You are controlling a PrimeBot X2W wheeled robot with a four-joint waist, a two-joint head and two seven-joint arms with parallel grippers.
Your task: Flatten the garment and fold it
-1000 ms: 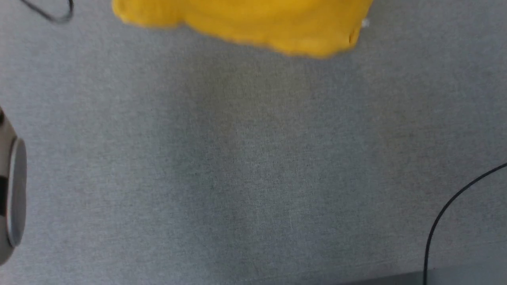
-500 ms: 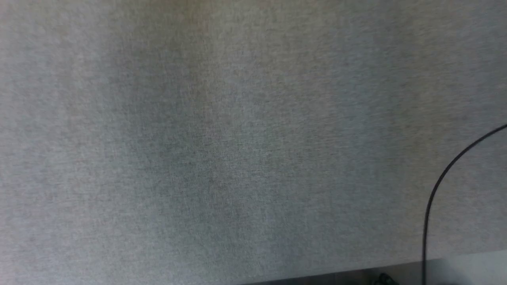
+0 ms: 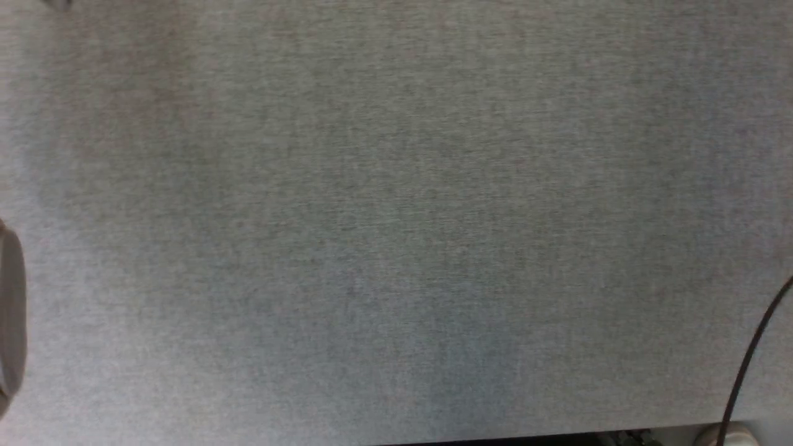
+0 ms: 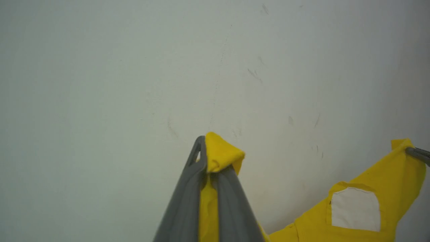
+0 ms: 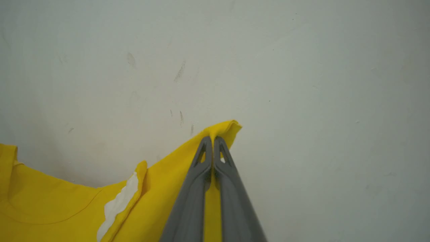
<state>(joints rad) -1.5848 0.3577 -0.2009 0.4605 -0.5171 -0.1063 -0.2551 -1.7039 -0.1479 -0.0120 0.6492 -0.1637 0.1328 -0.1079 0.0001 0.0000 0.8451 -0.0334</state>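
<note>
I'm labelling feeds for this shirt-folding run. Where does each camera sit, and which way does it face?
Head view: on the head, facing down at the grey tabletop and a black cable; a pale arm part at its left edge.
Left wrist view: on the left wrist, facing a pale scuffed surface along the left gripper, shut on the garment.
Right wrist view: on the right wrist, facing a similar surface along the right gripper, shut on the garment.
Shared: both wrist views show the garment and the right gripper.
</note>
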